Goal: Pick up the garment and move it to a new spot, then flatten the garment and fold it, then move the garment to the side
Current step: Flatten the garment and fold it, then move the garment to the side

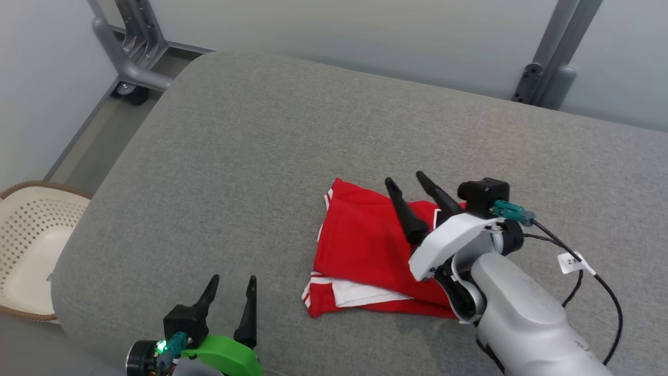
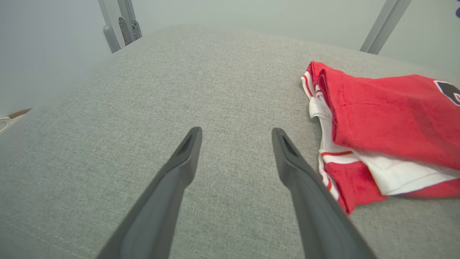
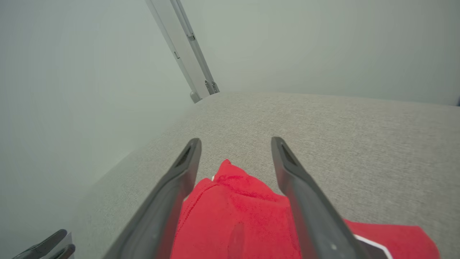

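Red fabric garment (image 1: 360,250) with white trim: lies folded and flat on the grey woven-fabric padded surface (image 1: 261,156), right of centre in the head view. A white inner layer and striped hem show at its near edge. A dark printed patch sits on its top face in the left wrist view (image 2: 388,111).

Right gripper (image 1: 404,178): positioned over the garment, fingers spread apart, nothing between them. In the right wrist view (image 3: 236,141) the red cloth (image 3: 233,216) lies beneath and between the two fingers; the tips point past its far edge over bare grey surface. Contact with the cloth: cannot tell.

Left gripper (image 1: 233,279): at lower left of the head view, over bare grey surface, fingers wide apart, empty. In its own wrist view (image 2: 236,130) the garment lies just to the right of the fingers.

Cream perforated plastic basket (image 1: 31,224) with brown rim: on the floor, beyond the surface's left edge. Grey metal frame (image 1: 130,52) stands behind the far left corner.
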{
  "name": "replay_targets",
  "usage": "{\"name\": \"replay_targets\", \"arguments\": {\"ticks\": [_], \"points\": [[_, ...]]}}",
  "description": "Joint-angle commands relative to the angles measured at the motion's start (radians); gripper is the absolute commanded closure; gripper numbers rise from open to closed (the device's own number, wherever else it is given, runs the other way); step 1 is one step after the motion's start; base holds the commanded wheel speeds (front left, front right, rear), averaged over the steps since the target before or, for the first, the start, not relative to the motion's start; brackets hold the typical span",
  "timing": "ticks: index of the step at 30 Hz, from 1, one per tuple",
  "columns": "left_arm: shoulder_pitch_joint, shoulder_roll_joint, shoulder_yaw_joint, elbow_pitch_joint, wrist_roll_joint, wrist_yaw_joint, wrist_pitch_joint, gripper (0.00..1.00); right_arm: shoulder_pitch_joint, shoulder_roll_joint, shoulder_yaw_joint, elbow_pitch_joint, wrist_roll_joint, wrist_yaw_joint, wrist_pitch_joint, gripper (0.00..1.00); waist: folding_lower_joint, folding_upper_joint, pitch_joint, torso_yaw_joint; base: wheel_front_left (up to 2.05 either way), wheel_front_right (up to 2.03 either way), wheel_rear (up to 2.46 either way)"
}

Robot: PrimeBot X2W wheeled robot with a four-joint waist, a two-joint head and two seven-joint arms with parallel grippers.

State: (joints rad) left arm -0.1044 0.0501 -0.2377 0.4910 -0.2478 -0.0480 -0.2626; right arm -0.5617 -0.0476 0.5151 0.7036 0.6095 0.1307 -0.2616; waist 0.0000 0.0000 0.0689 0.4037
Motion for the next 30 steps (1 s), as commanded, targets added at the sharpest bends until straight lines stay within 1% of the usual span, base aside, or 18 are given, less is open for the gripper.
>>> {"name": "replay_targets", "arguments": {"ticks": [1, 5, 7, 9, 13, 18, 24, 28, 30], "points": [[-0.018, 0.002, 0.011, -0.005, 0.005, 0.005, -0.002, 0.0, 0.034, -0.006, -0.068, -0.004, -0.053, 0.0, -0.003, 0.0, 0.0, 0.0, -0.002, -0.082, 0.0, 0.0, 0.0], [-0.023, 0.002, 0.041, -0.021, 0.024, 0.011, -0.002, 0.0, 0.095, -0.006, -0.253, -0.047, -0.2, 0.0, -0.003, 0.0, 0.0, 0.0, -0.003, -0.155, 0.0, 0.0, 0.0], [-0.025, 0.002, 0.059, -0.028, 0.032, 0.017, -0.002, 0.0, 0.13, -0.004, -0.329, -0.072, -0.261, 0.0, -0.003, 0.0, 0.0, 0.0, -0.003, -0.189, 0.0, 0.0, 0.0], [-0.024, 0.002, 0.077, -0.034, 0.039, 0.023, -0.002, 0.0, 0.165, -0.004, -0.391, -0.093, -0.304, 0.0, -0.003, 0.0, 0.0, 0.0, -0.004, -0.222, 0.0, 0.0, 0.0], [-0.027, 0.002, 0.114, -0.047, 0.051, 0.03, -0.001, 0.0, 0.22, -0.004, -0.479, -0.128, -0.369, 0.0, -0.003, 0.0, 0.0, 0.0, -0.003, -0.28, 0.0, 0.0, 0.0], [-0.007, 0.002, 0.148, -0.06, 0.069, 0.032, -0.001, 0.0, 0.288, -0.004, -0.532, -0.161, -0.409, 0.0, -0.003, 0.0, 0.0, 0.0, -0.01, -0.333, 0.0, 0.0, 0.0], [0.033, 0.002, 0.177, -0.07, 0.084, 0.038, -0.001, 0.0, 0.351, -0.004, -0.527, -0.179, -0.426, 0.0, -0.004, 0.0, 0.0, 0.0, -0.042, -0.371, 0.0, 0.0, 0.0], [0.067, 0.002, 0.189, -0.091, 0.088, 0.043, -0.001, 0.0, 0.386, -0.005, -0.519, -0.187, -0.407, 0.0, -0.004, 0.0, 0.0, 0.0, -0.062, -0.385, 0.0, 0.0, 0.0], [0.08, 0.002, 0.193, -0.097, 0.089, 0.047, -0.001, 0.0, 0.4, -0.004, -0.52, -0.182, -0.38, 0.0, -0.004, 0.0, 0.0, 0.0, -0.068, -0.389, 0.0, 0.0, 0.0]]}}
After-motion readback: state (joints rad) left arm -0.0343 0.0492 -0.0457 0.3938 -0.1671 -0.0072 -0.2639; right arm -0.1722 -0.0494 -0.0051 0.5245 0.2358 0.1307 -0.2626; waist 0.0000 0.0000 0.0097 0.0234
